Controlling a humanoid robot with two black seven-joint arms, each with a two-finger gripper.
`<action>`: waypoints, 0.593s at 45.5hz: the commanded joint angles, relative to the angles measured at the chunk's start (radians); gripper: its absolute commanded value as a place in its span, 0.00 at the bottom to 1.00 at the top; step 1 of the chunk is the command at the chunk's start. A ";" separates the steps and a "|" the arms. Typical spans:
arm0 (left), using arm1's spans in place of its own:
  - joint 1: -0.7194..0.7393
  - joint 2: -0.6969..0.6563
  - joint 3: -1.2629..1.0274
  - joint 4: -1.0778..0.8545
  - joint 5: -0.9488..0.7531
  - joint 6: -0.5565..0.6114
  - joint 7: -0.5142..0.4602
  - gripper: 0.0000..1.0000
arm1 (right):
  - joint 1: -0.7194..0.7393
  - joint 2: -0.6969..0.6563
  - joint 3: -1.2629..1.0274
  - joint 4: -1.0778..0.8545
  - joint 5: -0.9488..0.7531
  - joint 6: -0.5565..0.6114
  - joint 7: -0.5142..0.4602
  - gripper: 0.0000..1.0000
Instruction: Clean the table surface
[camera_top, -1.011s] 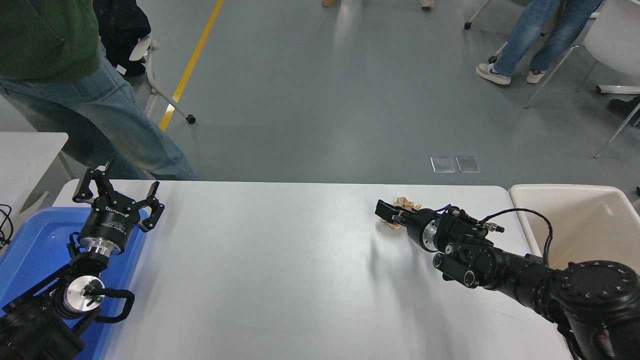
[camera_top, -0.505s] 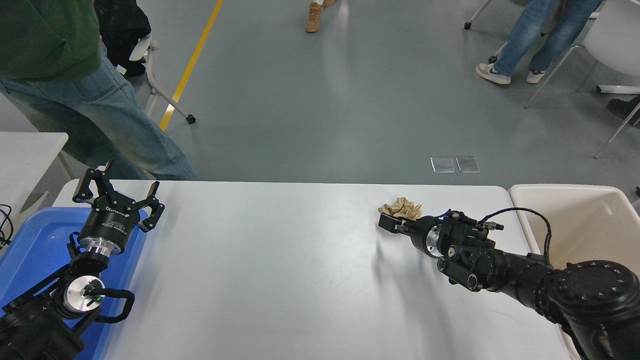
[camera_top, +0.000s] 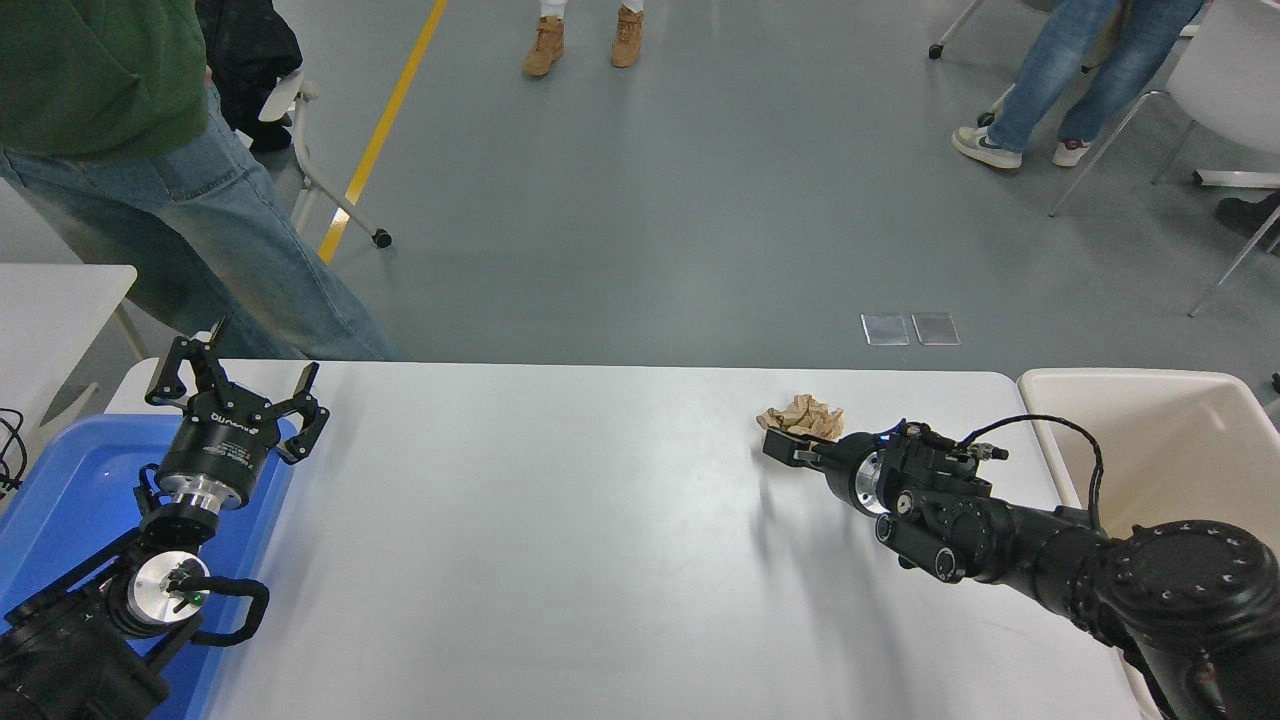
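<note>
Blue tray (camera_top: 60, 490): lies at the table's left edge, under the parked arm; probably a holding place for items, though what shows of it holds nothing
Left gripper (camera_top: 235, 385): parked over the tray's far corner, fingers spread wide and holding nothing; out of the working arm's way
Writing: white lettering on the left gripper's black collar, seen upside down and too small to read with certainty; no other legible print
Table surface (camera_top: 560, 540): the wide white top fills the lower half of the view, bare across its middle
Crumpled brown paper (camera_top: 800, 413): sits near the far edge, right of centre; the one piece of litter, so likely the thing to remove
Right gripper (camera_top: 785, 444): reaches in low from the right, tips touching the paper's near side; jaws look nearly closed, but whether they grip the paper I cannot tell
Beige tub (camera_top: 1160, 440): just beside the table's right end; a handy drop point for the paper
</note>
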 joint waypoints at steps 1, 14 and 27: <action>0.000 0.000 0.000 0.000 0.000 -0.001 0.000 0.99 | 0.001 0.000 0.001 0.000 0.001 0.004 0.001 0.79; 0.000 0.000 0.000 0.000 0.000 -0.001 0.000 0.99 | 0.001 0.000 0.001 -0.001 0.000 0.007 0.001 0.63; 0.000 0.000 0.000 0.000 0.000 0.001 0.000 0.99 | 0.001 0.000 0.001 -0.001 0.000 0.008 0.004 0.39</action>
